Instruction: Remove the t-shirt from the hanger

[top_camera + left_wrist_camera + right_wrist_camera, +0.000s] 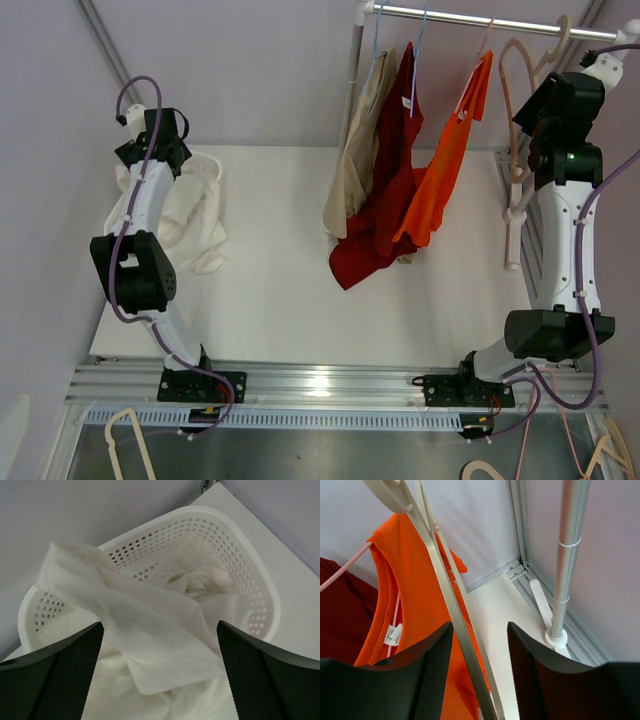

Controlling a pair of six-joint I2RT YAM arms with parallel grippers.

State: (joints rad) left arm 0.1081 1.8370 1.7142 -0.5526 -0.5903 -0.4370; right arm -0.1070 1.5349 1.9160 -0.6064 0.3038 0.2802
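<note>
Half the basket [244, 575] buried under white cloth [150, 630], orange t-shirt [420, 595] cropped below

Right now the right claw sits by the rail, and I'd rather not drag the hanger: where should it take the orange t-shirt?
Probably the outer shoulder of the orange t-shirt, approached from the side of the right claw: that edge hangs free, while the red shirt crowds its other side.

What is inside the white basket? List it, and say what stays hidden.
Crumpled white cloth fills the basket and spills over its rim. The perforated walls show at the back and sides. The basket's floor is covered, so anything beneath the cloth cannot be seen.
</note>
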